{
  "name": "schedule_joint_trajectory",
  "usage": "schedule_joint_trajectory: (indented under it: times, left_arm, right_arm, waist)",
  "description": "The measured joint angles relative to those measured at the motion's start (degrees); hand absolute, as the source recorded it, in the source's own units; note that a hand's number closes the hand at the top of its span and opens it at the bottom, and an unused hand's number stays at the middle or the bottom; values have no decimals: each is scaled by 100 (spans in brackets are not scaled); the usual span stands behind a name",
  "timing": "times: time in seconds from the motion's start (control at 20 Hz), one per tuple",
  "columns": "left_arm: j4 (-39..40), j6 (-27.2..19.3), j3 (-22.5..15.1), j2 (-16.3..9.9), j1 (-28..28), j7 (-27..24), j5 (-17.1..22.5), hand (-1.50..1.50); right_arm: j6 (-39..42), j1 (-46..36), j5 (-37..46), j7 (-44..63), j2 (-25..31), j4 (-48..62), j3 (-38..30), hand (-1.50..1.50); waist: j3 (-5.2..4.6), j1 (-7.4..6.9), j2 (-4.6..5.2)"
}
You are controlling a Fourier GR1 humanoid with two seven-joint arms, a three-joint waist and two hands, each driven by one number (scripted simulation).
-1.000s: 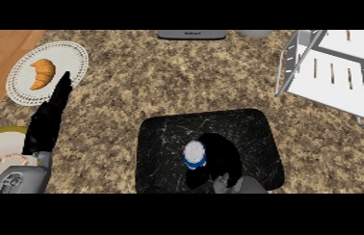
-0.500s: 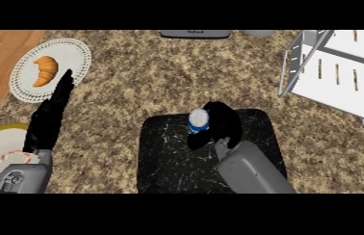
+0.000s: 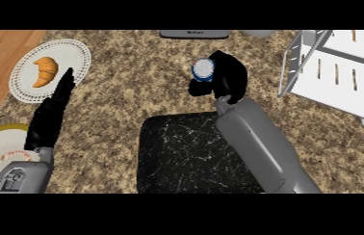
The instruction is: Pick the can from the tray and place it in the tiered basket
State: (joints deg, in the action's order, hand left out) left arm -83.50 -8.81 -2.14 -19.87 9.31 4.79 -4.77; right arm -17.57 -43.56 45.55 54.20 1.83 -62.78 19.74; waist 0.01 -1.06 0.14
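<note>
A small can (image 3: 203, 69) with a blue rim and pale top is held in my right hand (image 3: 226, 79), whose fingers curl round it. Hand and can hang over the speckled counter, beyond the far edge of the black tray (image 3: 181, 154), which holds nothing. The white tiered basket (image 3: 327, 68) stands at the right, a short way right of the can. My left hand (image 3: 51, 113) rests open at the left, fingers pointing away towards the plate.
A white plate (image 3: 53, 68) with a croissant (image 3: 45, 70) lies at the far left. A yellow-rimmed dish (image 3: 10, 137) shows at the left edge. A grey appliance (image 3: 194, 34) sits at the counter's back edge.
My right hand has lifted the can off the tray and carried it away from me, past the tray's far edge. The left hand has stayed still.
</note>
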Motion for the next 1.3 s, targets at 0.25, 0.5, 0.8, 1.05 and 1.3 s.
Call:
schedule_joint_trajectory:
  times: [0.25,0.5,0.8,1.05,1.3]
  left_arm:
    - [96,52,118,-42,-37,-105,30,0]
    - [192,21,173,34,-12,-169,-3,0]
    - [88,34,200,72,-66,-127,-76,0]
    - [-2,42,162,178,-22,18,-175,0]
    - [67,60,195,255,26,-38,-231,0]
  right_arm:
    - [-380,-588,686,101,321,-169,-280,150]
    - [-196,-1034,1219,319,744,-454,-519,150]
    - [730,-1312,1209,287,1346,-690,-913,150]
    - [949,-1332,832,-181,1649,-682,-1424,150]
    - [1097,-1299,898,-708,2000,-267,-1581,150]
  waist:
    - [-4,61,-17]
    - [-4,106,-29]
    - [-3,113,-33]
    - [-2,92,-21]
    - [-1,74,-7]
